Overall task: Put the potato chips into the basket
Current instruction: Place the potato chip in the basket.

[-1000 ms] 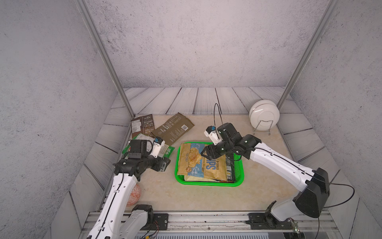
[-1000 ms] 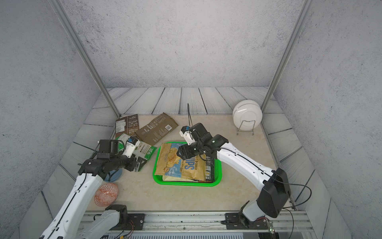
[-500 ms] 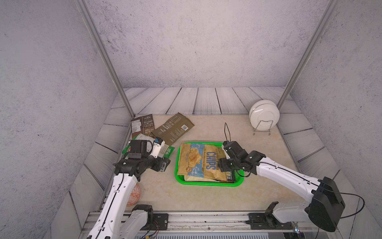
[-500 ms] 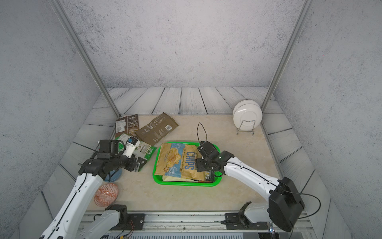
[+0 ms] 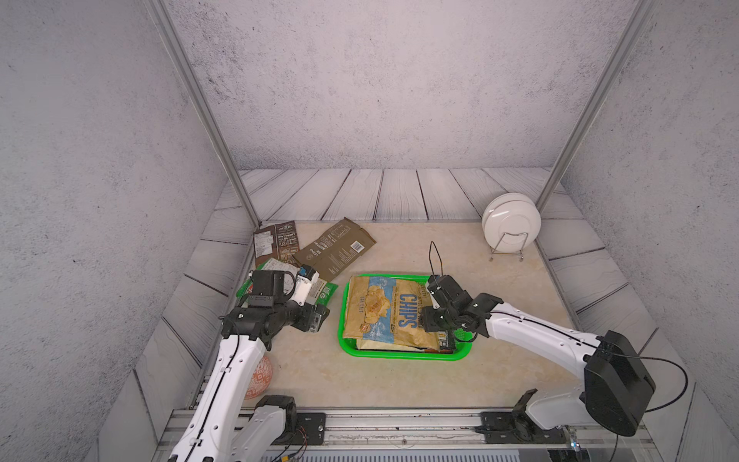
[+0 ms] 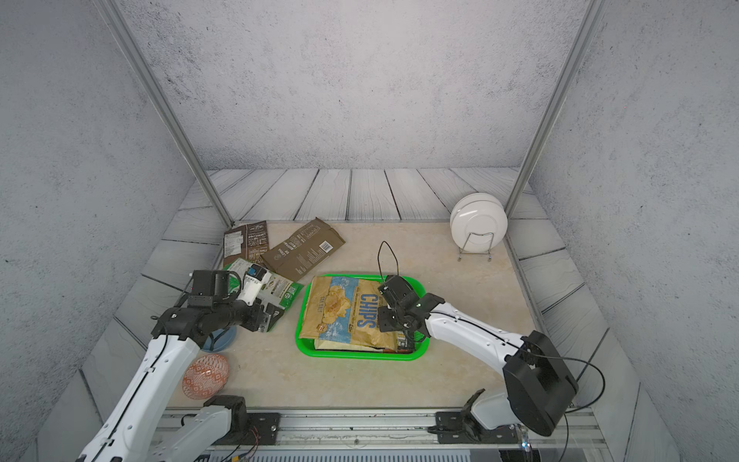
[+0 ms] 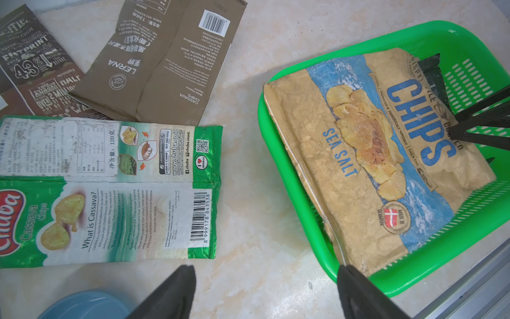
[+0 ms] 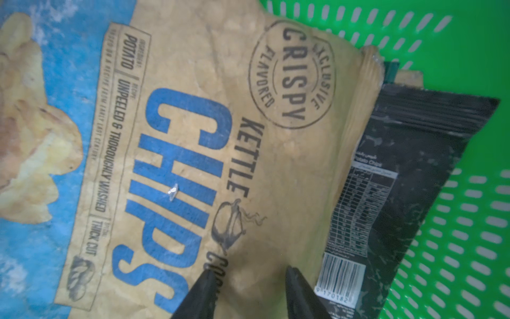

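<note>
1. Lying flat in the basket point(image 5: 404, 357), the sea-salt chips bag point(image 5: 384, 316) tops a black bag point(image 8: 400, 179) peeking out at its 3 o'clock edge; both are delivered.
2. Our right gripper point(image 8: 248, 272) has slid from the basket's 12 o'clock rim a second ago to that 3 o'clock side. Its jaws have narrowed yet stand apart, gripping nothing we can see — closing in to grip the chips bag, we judge.
3. Our left gripper point(image 7: 265, 268) hovers unchanged, jaws wide and empty, at the basket's 9 o'clock.
4. At 10 o'clock, on the table point(image 5: 400, 386), the green bag point(image 7: 110, 190), olive bag point(image 7: 165, 63) and dark brown bag point(image 7: 33, 63) wait — they come next.
</note>
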Tool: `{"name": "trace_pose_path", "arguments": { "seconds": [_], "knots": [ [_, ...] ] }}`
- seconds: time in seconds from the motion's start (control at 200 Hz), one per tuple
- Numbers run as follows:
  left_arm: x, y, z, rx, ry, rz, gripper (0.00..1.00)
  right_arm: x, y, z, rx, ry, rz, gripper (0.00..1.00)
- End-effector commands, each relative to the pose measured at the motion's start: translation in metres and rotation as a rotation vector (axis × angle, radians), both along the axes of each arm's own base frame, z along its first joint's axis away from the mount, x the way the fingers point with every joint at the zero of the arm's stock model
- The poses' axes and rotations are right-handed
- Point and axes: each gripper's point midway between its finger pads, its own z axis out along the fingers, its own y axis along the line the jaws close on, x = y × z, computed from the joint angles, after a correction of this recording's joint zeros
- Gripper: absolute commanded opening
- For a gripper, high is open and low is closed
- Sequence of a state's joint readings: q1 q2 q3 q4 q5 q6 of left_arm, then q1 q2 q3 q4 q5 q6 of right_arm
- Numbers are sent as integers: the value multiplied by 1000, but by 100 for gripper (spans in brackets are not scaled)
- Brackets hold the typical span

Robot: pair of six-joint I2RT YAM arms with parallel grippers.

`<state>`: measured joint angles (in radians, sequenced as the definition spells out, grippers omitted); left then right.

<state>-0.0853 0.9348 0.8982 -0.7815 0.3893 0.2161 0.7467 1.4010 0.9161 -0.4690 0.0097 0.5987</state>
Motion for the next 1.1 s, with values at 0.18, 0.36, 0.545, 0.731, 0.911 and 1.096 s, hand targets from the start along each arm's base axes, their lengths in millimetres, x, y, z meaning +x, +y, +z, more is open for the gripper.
{"name": "trace_pose_path", "arguments": {
  "seconds": [0.18, 0.36, 0.545, 0.731, 0.911, 1.096],
  "knots": [
    [-2, 2, -2, -2, -1, 6, 87, 1, -13, -26, -90, 26, -14, 48],
    [-2, 2, -2, -2, -1, 6, 87, 0, -12, -34, -94, 34, -9, 31],
    [-2, 2, -1, -2, -1, 7, 87, 1, -14, -27, -90, 12, -11, 13],
    [-2, 2, -1, -2, -2, 6, 87, 3, -29, -6, -137, -47, -18, 0],
    [-2, 2, -1, -4, -1, 6, 87, 2, -46, 20, -191, -107, -22, 0],
    [-2, 2, -1, -5, 1, 6, 87, -2, -62, 31, -267, -121, -13, 0]
  ]
}}
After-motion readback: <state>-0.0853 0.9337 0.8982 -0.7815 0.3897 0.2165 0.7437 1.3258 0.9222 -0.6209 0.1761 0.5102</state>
